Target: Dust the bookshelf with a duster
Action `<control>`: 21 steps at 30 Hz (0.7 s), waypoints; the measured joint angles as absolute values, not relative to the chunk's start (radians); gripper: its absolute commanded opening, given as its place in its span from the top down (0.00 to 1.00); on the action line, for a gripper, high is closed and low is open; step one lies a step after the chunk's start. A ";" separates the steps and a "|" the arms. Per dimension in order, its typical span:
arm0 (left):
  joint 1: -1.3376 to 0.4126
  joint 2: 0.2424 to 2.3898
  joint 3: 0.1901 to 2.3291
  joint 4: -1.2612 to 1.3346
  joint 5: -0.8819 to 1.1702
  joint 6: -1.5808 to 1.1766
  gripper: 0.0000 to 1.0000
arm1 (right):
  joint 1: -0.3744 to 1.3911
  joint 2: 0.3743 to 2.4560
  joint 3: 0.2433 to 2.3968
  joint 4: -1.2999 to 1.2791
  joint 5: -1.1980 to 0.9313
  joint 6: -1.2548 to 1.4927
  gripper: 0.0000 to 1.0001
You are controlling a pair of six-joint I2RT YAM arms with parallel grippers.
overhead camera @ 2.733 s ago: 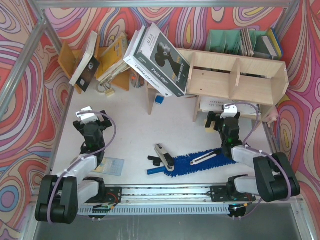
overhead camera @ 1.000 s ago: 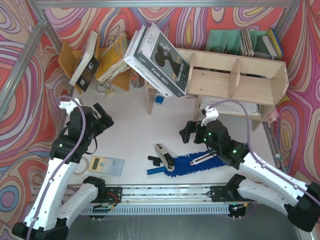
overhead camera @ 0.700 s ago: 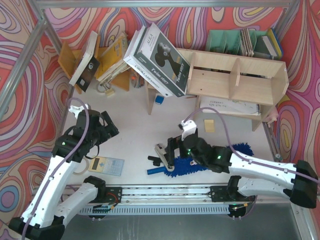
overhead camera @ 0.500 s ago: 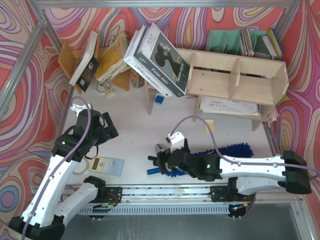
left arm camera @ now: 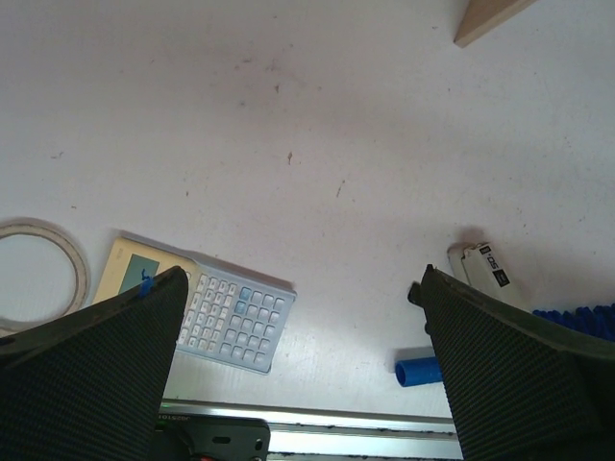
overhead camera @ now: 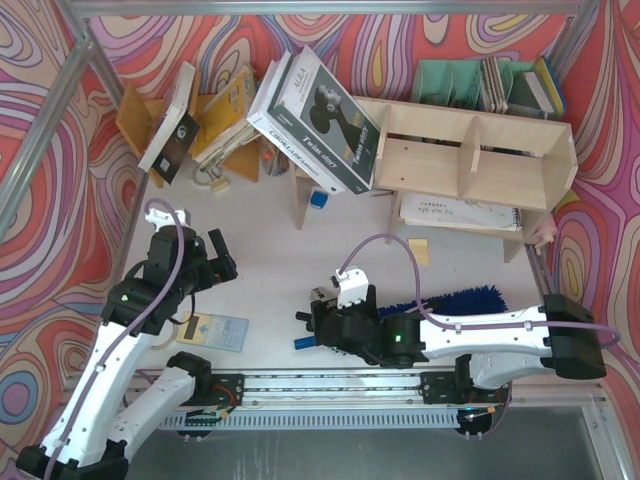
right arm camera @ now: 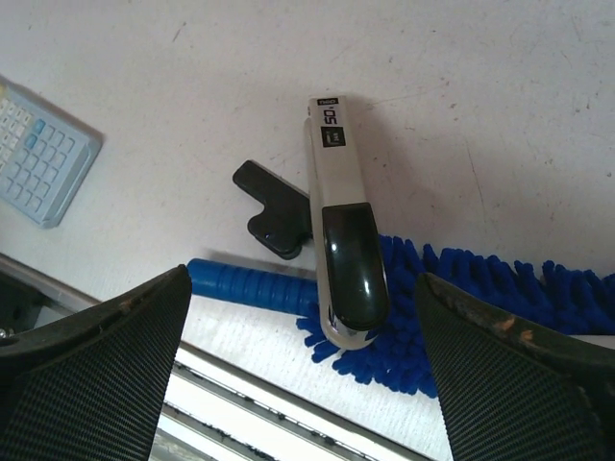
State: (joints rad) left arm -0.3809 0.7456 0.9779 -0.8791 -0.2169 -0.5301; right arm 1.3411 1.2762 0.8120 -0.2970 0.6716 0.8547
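Duster (right arm camera: 480, 298) partly beneath stapler (right arm camera: 341, 250)

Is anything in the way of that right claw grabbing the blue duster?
Yes. A stapler lies across the duster where its fluffy head meets the handle, below the open right gripper. A small black part sits against the stapler. The handle's free end is bare.

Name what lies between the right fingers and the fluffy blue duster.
Right wrist view: a white-and-black stapler lies on the bright-blue fluffy microfibre duster, under the open right fingers.
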 measured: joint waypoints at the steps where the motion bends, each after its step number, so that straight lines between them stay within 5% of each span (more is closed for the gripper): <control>1: -0.381 0.749 0.978 -0.879 -0.218 -0.530 0.02 | 1.341 1.279 0.809 -0.297 0.678 0.864 0.15; 21: -0.382 0.778 0.975 -0.880 -0.263 -0.535 0.02 | 1.294 1.352 0.785 -0.326 0.671 0.970 0.26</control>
State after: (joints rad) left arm -0.3817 0.7784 0.9752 -0.8799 -0.2630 -0.5346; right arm 1.2938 1.3521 0.7845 -0.3264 0.6708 0.9695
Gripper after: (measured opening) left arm 0.984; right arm 0.775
